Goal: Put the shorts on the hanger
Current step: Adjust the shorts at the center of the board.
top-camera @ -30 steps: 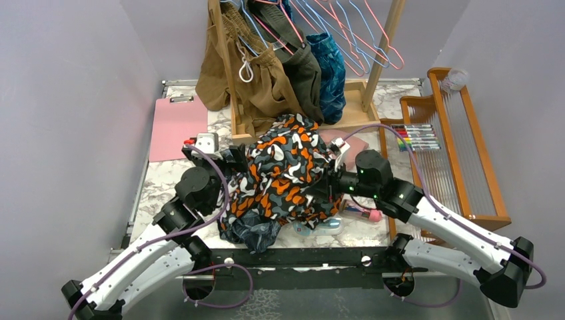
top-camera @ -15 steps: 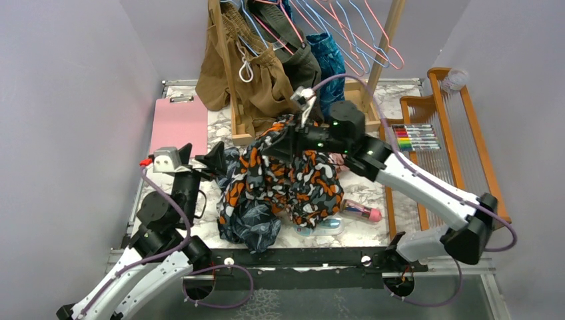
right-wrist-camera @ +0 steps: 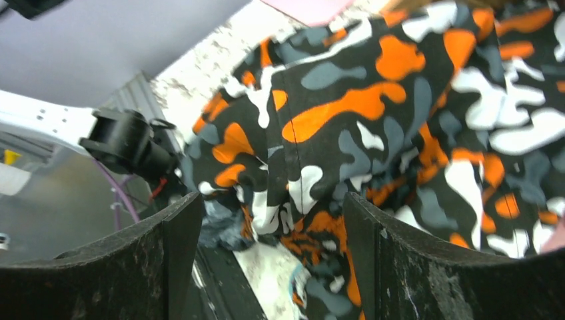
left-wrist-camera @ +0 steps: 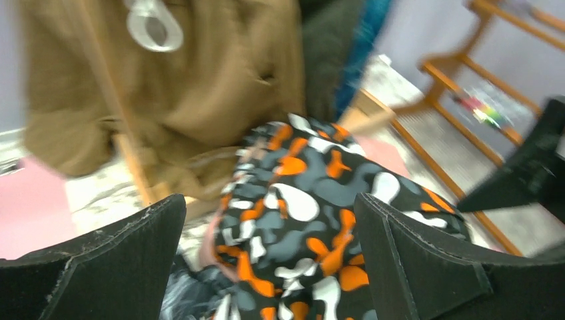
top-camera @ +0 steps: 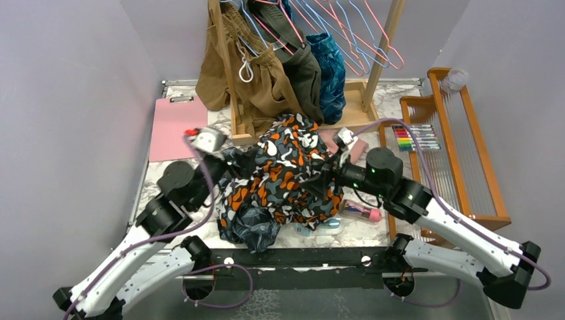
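Shorts [top-camera: 286,177] lie heaped on the tabletop [top-camera: 218,125] in the top view, between the left tool [top-camera: 225,160] and the right tool [top-camera: 321,181]; neither clamps fabric.

Left wrist view: jaws stand wide apart and empty, with the shorts ahead. A thin pink arc at the fabric's left edge is probably cloth lying under it.

Right wrist view: jaws stand apart, with printed cloth beyond them.

The fabric appears light, limp and prone to bunching. Take hold at the waistband or a hem edge. No legible writing.
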